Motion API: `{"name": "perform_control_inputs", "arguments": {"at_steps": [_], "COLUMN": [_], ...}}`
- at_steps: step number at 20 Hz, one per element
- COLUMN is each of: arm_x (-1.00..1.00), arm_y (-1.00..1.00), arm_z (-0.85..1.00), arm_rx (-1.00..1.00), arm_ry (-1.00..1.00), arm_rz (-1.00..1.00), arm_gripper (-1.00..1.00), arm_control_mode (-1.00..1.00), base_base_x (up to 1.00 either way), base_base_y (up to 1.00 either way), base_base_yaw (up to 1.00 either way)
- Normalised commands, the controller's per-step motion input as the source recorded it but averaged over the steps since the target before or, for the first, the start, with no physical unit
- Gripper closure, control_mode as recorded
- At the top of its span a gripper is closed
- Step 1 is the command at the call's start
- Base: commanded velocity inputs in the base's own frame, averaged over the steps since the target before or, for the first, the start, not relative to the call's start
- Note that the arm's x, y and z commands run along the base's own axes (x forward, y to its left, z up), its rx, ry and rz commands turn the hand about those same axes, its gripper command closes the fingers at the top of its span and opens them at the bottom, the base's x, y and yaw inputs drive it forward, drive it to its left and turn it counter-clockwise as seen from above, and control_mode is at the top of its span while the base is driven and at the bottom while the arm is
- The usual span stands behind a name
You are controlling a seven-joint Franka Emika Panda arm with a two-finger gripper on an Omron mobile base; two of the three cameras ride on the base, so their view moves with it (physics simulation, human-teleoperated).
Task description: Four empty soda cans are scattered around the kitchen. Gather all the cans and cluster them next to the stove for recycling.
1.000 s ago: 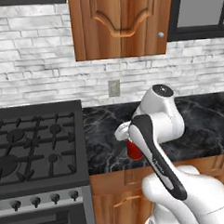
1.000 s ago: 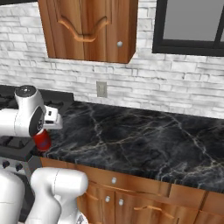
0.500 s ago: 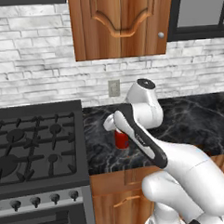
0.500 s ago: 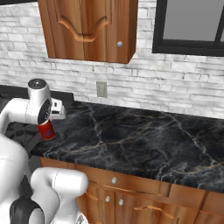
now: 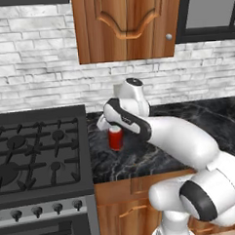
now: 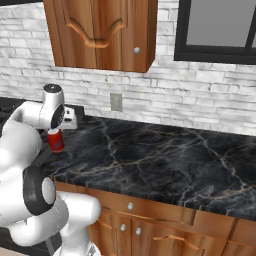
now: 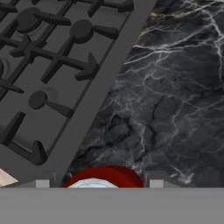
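Red soda can (image 5: pixel 115 138) upright, hanging from the gripper (image 5: pixel 114 131) just over the black marble counter (image 5: pixel 197 120), close beside the right edge of the stove (image 5: pixel 38 153); whether its base already touches the stone cannot be told. Jaws closed on the can near its silvery top, which peeks up between the two finger tips in the hand view (image 7: pixel 105 180). Judged as the placing step for this can: carried to the spot next to the cooktop and about to be set down. Next move calls for lowering straight until the base sits flat, then opening the jaws and lifting clear without knocking the light, empty cylinder over; no other cans in sight here, so more fetching likely remains. Can smooth and glossy, a plain small cylinder, likely easy to tip. Counter polished, dark with pale veins. Cooktop matte black with heavy cast grates and round burners, above a steel oven front with knobs (image 5: pixel 46 209). Behind, white brick wall (image 6: pixel 210 107) with an outlet (image 6: pixel 116 102), and brown wooden cabinet (image 5: pixel 127 23) overhead
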Motion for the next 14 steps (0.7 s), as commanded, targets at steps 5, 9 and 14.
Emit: {"name": "perform_control_inputs", "arguments": {"at_steps": [5,9,14], "arm_x": [0.48,0.43,0.37], "arm_y": [0.22,0.19,0.19], "arm_z": [-0.17,-0.18,-0.18], "arm_rx": [0.0,0.0,0.0], "arm_ry": [0.04,0.02,0.01], "arm_rz": [0.04,0.05,0.05], "arm_gripper": [1.0,1.0,1.0], "arm_control_mode": [-1.0,-1.0,-1.0], "base_base_x": [0.0,0.0,0.0], "base_base_y": [0.0,0.0,0.0], "base_base_yaw": [0.0,0.0,0.0]}}
